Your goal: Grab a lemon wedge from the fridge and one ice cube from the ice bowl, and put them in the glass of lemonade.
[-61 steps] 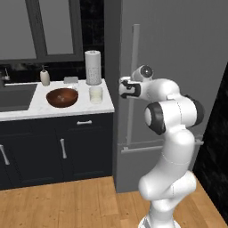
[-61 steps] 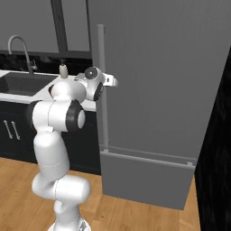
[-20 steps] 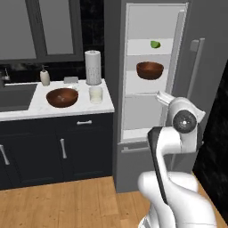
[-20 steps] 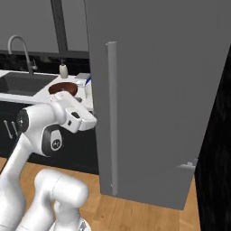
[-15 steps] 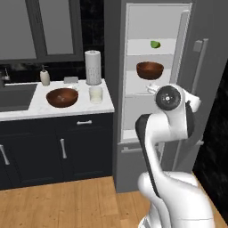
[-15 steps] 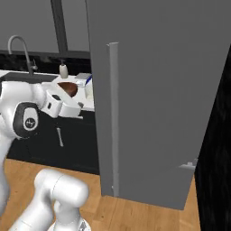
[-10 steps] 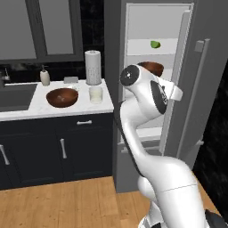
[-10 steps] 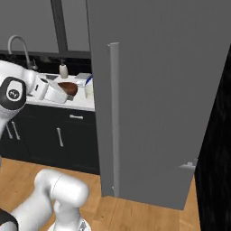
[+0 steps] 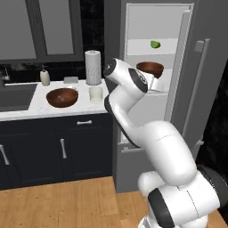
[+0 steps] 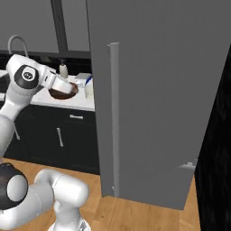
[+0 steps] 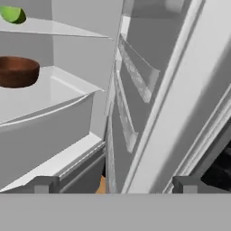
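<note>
Jaws spread wide, empty, aimed at the open fridge (image 9: 153,67). Lemon wedge (image 9: 155,44) on upper shelf, brown bowl (image 9: 150,69) on the shelf below; contents unclear. Glass of lemonade (image 9: 95,94) on counter (image 9: 26,110).

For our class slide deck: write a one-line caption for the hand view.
Open fridge: lemon wedge on the upper shelf, brown bowl on the shelf below.

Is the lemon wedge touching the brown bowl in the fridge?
Apart. In the hand view the lemon wedge lies on the upper shelf, the bowl on the shelf below.
</note>
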You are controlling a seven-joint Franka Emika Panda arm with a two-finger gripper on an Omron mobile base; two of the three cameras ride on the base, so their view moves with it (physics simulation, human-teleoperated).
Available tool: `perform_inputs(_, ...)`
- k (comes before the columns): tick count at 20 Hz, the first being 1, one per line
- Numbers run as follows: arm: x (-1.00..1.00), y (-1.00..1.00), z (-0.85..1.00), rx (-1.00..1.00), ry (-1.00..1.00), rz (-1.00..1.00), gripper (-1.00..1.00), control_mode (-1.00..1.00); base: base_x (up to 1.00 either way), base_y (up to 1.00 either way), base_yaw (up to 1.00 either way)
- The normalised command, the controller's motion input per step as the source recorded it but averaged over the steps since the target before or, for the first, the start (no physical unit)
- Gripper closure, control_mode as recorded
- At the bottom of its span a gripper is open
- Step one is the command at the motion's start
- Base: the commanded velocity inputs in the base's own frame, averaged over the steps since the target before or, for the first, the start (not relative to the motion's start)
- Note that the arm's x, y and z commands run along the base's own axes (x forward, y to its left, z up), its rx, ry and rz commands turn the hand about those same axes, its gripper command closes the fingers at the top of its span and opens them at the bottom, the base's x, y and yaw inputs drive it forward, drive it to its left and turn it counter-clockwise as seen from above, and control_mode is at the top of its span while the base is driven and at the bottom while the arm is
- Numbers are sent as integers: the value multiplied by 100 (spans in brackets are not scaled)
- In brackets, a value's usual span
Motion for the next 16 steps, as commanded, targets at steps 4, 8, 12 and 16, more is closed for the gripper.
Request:
perform_inputs(4,61,-29,-31,-6,0,-6,-100,-100,0,0,0)
perform_inputs(8,17,-69,-15,-2,0,-10,-100,-100,0,0,0)
perform_inputs(12,21,-71,-12,-2,0,-12,-100,-100,0,0,0)
perform_inputs(16,31,-59,-14,-4,0,-12,-100,-100,0,0,0)
